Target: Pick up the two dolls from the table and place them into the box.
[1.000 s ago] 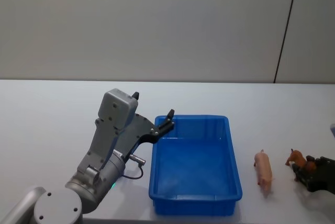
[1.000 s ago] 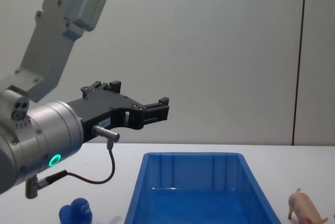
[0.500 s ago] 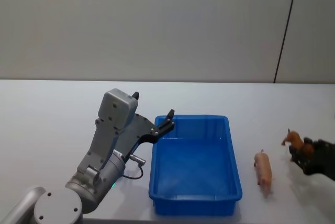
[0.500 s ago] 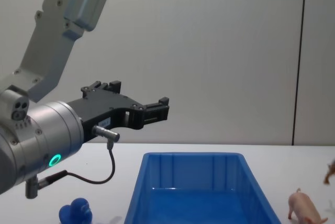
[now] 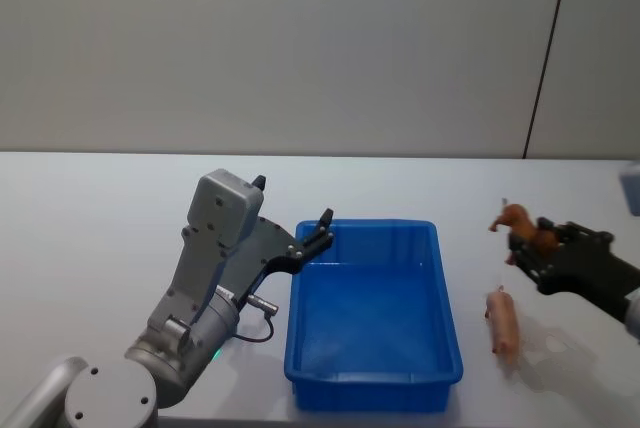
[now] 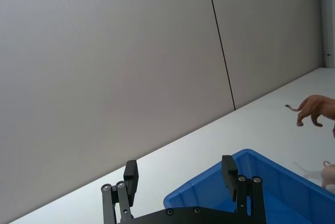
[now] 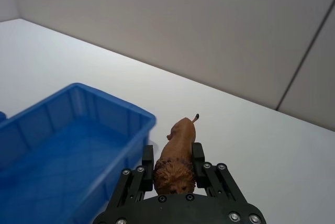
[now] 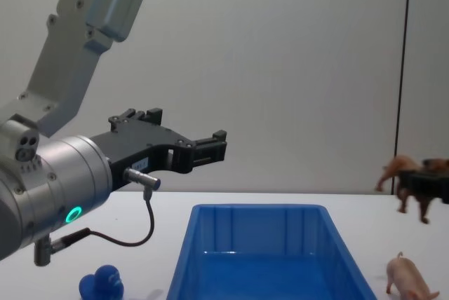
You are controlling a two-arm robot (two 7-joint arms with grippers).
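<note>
Head view: box (image 5: 372, 320) floor bare, right tool (image 5: 530, 245) gripping brown doll (image 5: 515, 218) outside.

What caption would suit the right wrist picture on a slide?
Right gripper shut on the brown lion doll, held above the table near the blue box.

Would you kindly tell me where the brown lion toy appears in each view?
Head: lion toy right of centre, in the right gripper.
Chest: lion toy at right edge, airborne.
Left wrist: lion toy airborne beyond the blue box.
Right wrist: lion toy clamped in that gripper.
Shared landmark: blue box.
</note>
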